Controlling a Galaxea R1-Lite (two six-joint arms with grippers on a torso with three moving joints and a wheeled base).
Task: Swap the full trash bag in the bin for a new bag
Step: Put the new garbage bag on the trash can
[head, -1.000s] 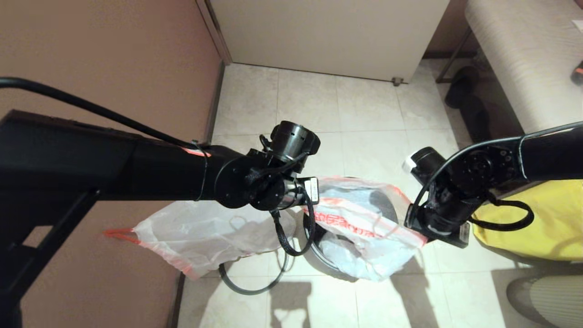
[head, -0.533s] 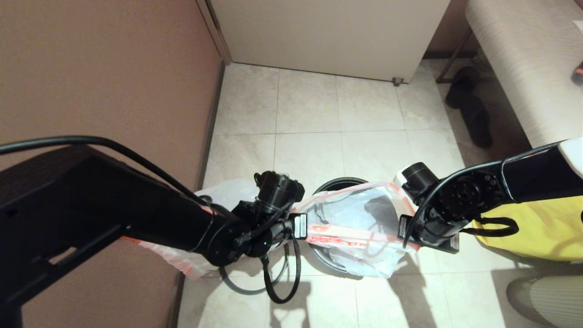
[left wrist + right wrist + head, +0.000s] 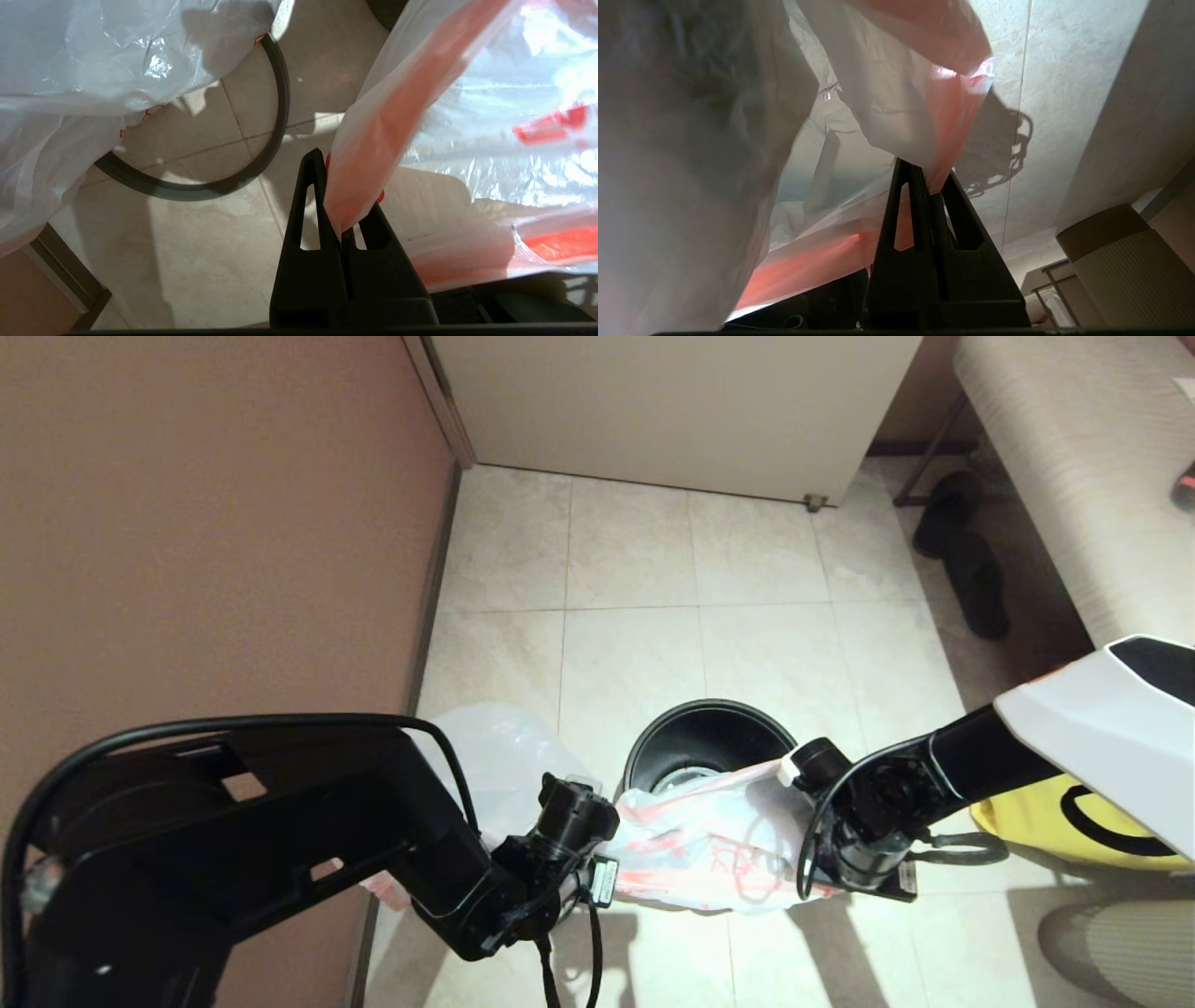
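Thin translucent white plastic with red-orange print: the new bag (image 3: 709, 845) hangs stretched between the two grippers, in front of the bin (image 3: 702, 747) on its near side and covering the near part of its rim. Bag not inside the bin; black ribbed inner wall visible through the open mouth behind it.

Left gripper (image 3: 348, 219): fingers pressed together on the bag's red-orange hem, film pinched between the tips. In the head view it sits at the bag's left edge, low over the floor tiles (image 3: 644, 560).

Right gripper (image 3: 931, 186): fingers likewise clamped together on a fold of the red-orange hem, at the bag's right edge, just beside the bin.

The full trash bag (image 3: 499, 756) lies on the floor left of the bin, against the brown wall (image 3: 205, 523), partly hidden by the left arm. The grey rim ring (image 3: 261, 154) lies flat on the tiles beside it, partly under its film.

Yellow bag (image 3: 1074, 817) on the floor at right, behind the right arm.
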